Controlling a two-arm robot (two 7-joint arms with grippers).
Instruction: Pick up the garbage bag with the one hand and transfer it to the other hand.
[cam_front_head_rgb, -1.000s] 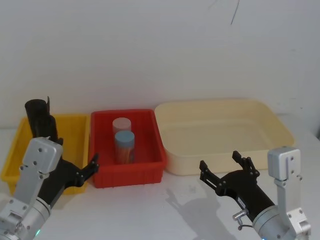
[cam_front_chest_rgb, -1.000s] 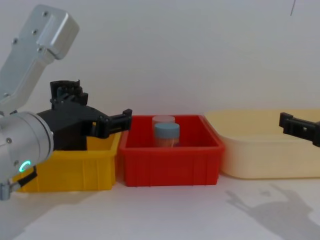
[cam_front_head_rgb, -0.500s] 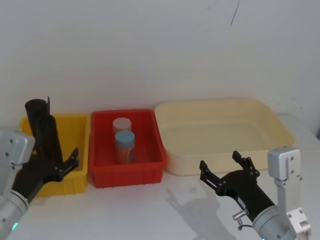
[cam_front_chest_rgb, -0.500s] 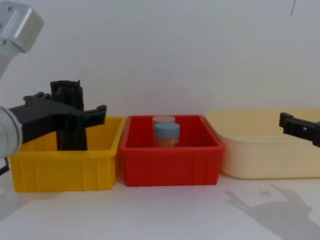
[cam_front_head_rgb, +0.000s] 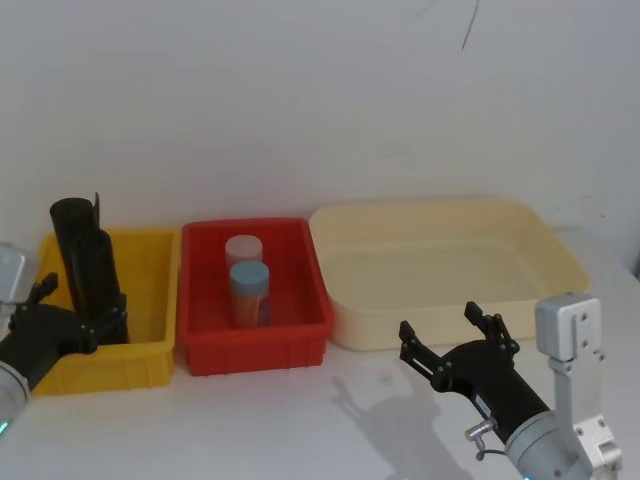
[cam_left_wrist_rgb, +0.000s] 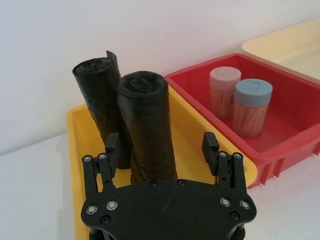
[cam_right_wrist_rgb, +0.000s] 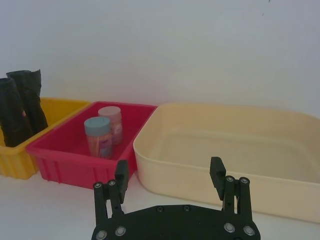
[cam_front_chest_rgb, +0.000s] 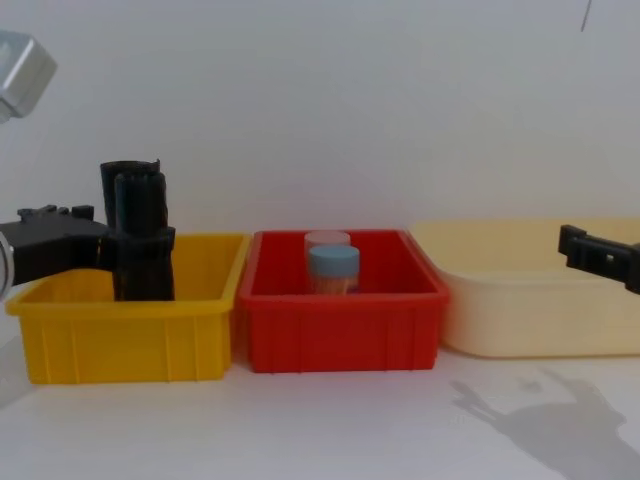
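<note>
The bag (cam_left_wrist_rgb: 146, 127) is matte black, and so is the roll (cam_left_wrist_rgb: 97, 95). The yellow bin (cam_front_chest_rgb: 120, 340), red bin (cam_front_chest_rgb: 340, 335) and cream tub (cam_front_chest_rgb: 520, 320) are each one flat colour. The pink-lidded jar (cam_left_wrist_rgb: 224, 90) and blue-lidded jar (cam_left_wrist_rgb: 252, 107) (both clear-walled) show tan contents.

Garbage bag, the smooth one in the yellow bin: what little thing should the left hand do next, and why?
Probably shut its fingers. The left gripper is open, and the garbage bag seems to stand upright between its fingers in the yellow bin, not yet held. The right gripper hovers open before the cream tub.
</note>
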